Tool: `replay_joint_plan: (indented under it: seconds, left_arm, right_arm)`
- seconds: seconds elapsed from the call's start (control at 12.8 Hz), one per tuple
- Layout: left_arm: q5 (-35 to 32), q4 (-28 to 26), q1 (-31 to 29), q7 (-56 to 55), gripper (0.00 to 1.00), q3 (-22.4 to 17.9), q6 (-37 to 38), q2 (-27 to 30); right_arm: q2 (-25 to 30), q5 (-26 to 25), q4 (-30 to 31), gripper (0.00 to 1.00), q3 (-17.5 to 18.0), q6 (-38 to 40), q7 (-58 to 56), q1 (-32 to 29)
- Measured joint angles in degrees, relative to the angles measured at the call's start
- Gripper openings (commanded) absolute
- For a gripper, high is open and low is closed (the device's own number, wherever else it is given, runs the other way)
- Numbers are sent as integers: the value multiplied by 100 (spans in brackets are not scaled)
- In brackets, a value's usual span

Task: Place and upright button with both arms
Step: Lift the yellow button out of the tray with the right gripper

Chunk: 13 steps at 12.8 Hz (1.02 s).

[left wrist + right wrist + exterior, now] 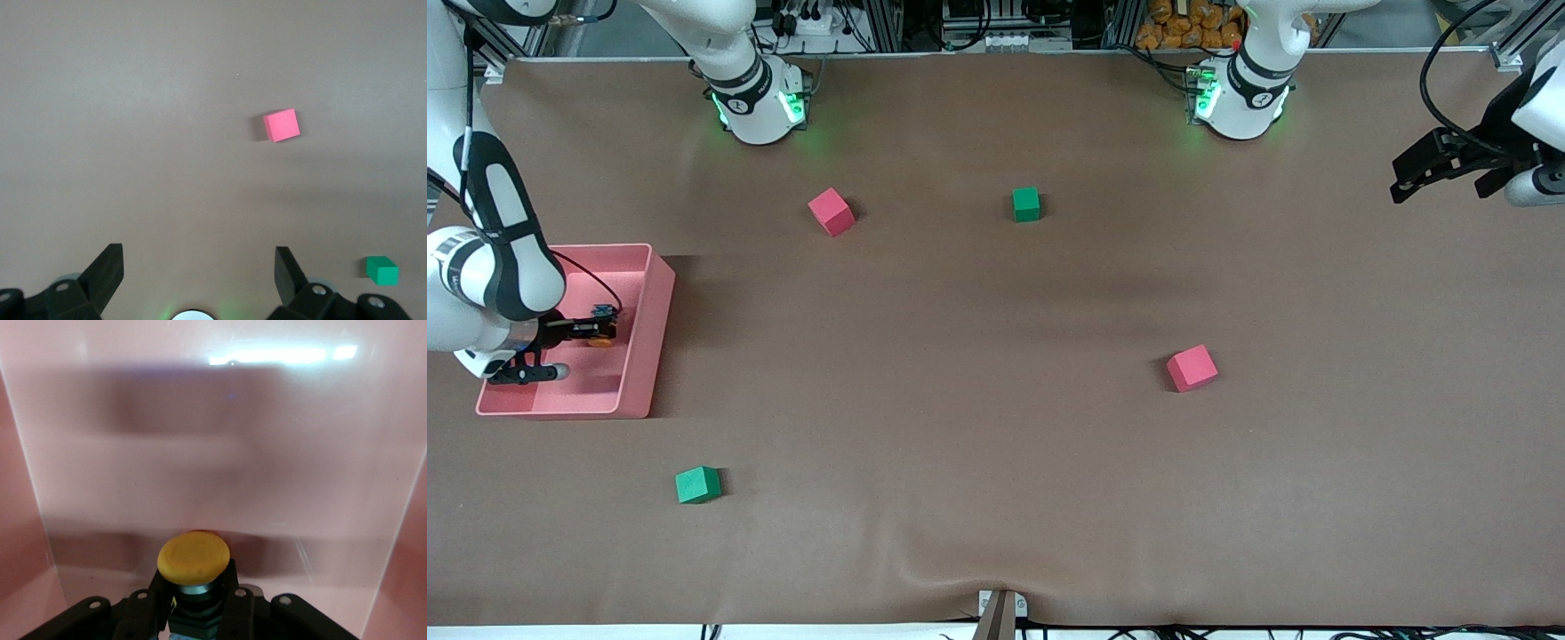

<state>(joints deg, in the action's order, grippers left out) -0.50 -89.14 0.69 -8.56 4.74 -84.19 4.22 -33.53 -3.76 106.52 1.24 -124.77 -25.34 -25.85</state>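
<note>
My right gripper (598,332) is inside the pink bin (649,351) at the right arm's end of the table, shut on the button (602,339). In the right wrist view the button's orange cap (193,557) sticks out between the black fingers (240,603), its black body clamped between them, over the bin's pink floor (213,453). My left gripper (1409,182) is open and empty, held high over the left arm's end of the table; its two fingertips (108,267) stand wide apart in the left wrist view.
Two pink cubes (831,212) (1192,368) and two green cubes (1026,204) (697,484) lie scattered on the brown table. One pink cube (281,125) and one green cube (381,270) show in the left wrist view. The bin's walls surround my right gripper.
</note>
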Motion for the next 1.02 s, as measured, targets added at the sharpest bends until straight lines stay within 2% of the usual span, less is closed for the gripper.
replay_joint_plan:
  seconds: [0.55, 1.02]
  left_arm:
    - [0, -11, 1, 0, 100, 16, 5, -4]
    - [0, -16, 18, 0, 100, 33, 8, -6]
  right_arm:
    - [11, 0, -190, 0, 51, 118, -1, 8]
    - [158, 13, -1949, 0, 143, 2255, 131, 317]
